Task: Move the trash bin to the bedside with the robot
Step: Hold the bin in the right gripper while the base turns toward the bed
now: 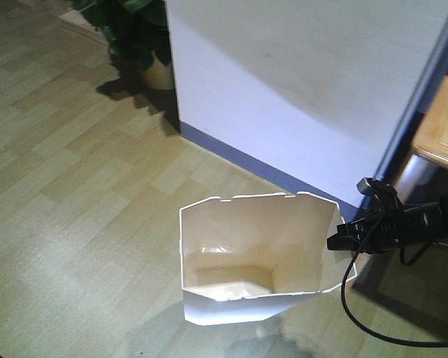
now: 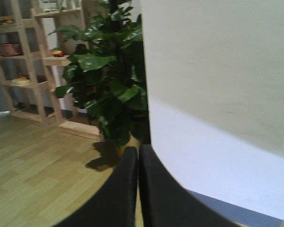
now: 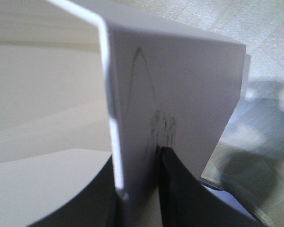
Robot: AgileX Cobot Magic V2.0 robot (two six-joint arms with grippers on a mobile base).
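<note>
The white trash bin (image 1: 224, 231) stands on the wood floor at the lower middle of the front view, its cream inside showing. My right gripper (image 1: 336, 240), on a slim black arm reaching in from the right, is shut on the bin's right rim. The right wrist view shows the thin bin wall (image 3: 180, 85) pinched in that gripper (image 3: 139, 179), one finger (image 3: 180, 189) outside and the other inside. My left gripper (image 2: 138, 149) is shut on nothing and points at a plant and a wall. The bedside is out of view.
A white wall (image 1: 284, 74) with a blue skirting runs just behind the bin. A potted plant (image 1: 138, 33) stands at the wall's left corner, with wooden shelves (image 2: 42, 61) beyond it. A light wooden surface (image 1: 442, 127) juts in at the right. A black cable (image 1: 351, 298) hangs beside the bin.
</note>
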